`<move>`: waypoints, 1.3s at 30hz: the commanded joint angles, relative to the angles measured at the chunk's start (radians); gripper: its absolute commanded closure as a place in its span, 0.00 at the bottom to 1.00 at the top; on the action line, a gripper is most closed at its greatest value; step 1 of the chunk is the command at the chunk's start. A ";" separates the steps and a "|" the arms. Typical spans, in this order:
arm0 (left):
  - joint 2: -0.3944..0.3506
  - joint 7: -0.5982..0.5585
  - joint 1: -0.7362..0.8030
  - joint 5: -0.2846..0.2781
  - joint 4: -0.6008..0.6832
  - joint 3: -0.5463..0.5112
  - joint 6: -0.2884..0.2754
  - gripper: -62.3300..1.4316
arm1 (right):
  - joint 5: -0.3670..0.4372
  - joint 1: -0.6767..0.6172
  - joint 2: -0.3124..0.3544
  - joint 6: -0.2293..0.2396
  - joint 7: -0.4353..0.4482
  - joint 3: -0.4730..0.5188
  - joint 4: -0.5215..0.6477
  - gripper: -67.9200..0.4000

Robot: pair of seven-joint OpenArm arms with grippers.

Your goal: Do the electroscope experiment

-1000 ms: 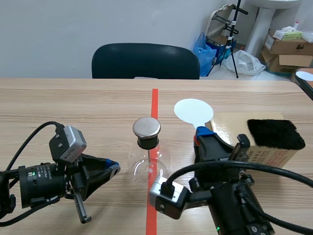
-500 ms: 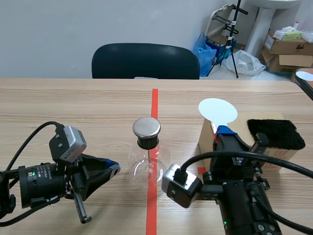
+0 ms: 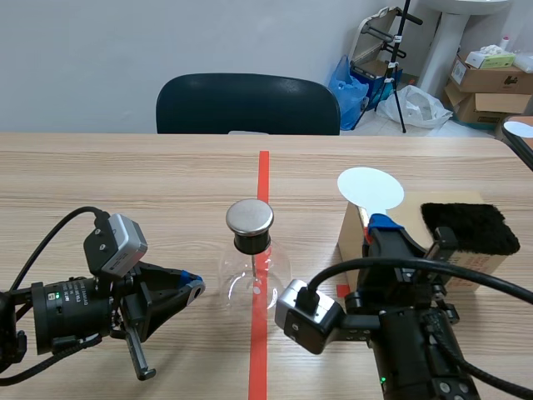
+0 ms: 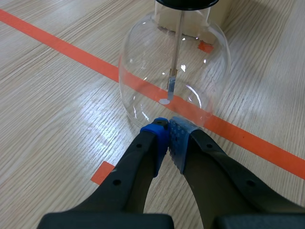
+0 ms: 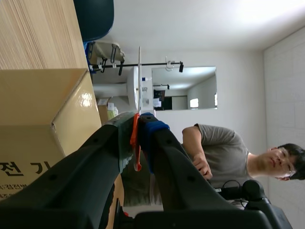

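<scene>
The electroscope, a round glass flask (image 3: 254, 273) with a metal cap (image 3: 250, 217), stands on the red tape line mid-table. My left gripper (image 3: 190, 289) rests low on the table to its left, shut on nothing. In the left wrist view its tips (image 4: 167, 132) almost touch the flask (image 4: 143, 81), whose inner rod (image 4: 176, 47) hangs down. My right gripper (image 3: 379, 227) is shut on the orange handle (image 5: 136, 138) of a white disc paddle (image 3: 371, 187), held flat over the cardboard box (image 3: 354, 242). The paddle (image 5: 139, 81) shows edge-on in the right wrist view.
A black fur pad (image 3: 469, 227) lies on top of the box, right of the paddle. A dark chair (image 3: 247, 104) stands behind the table's far edge. Boxes and bags fill the back right corner. A person (image 5: 214, 143) appears in the right wrist view.
A second ago the right gripper held the paddle near the flask; it carried it rightward to above the box, then stayed still. The left arm has not moved.
</scene>
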 commanded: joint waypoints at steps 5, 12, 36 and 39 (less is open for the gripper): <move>0.003 -0.020 -0.006 -0.007 0.019 -0.010 -0.002 0.93 | -0.001 0.007 0.010 -0.011 0.105 0.001 0.029 0.98; 0.003 -0.020 -0.006 -0.007 0.019 -0.010 -0.002 0.93 | -0.001 0.007 0.010 -0.011 0.259 0.001 0.029 0.98; 0.003 -0.020 -0.006 -0.007 0.019 -0.010 -0.002 0.93 | -0.001 0.007 0.010 -0.011 0.545 0.001 0.029 0.98; 0.003 -0.020 -0.006 -0.007 0.019 -0.010 -0.002 0.93 | -0.001 0.007 0.010 -0.011 0.545 0.001 0.029 0.98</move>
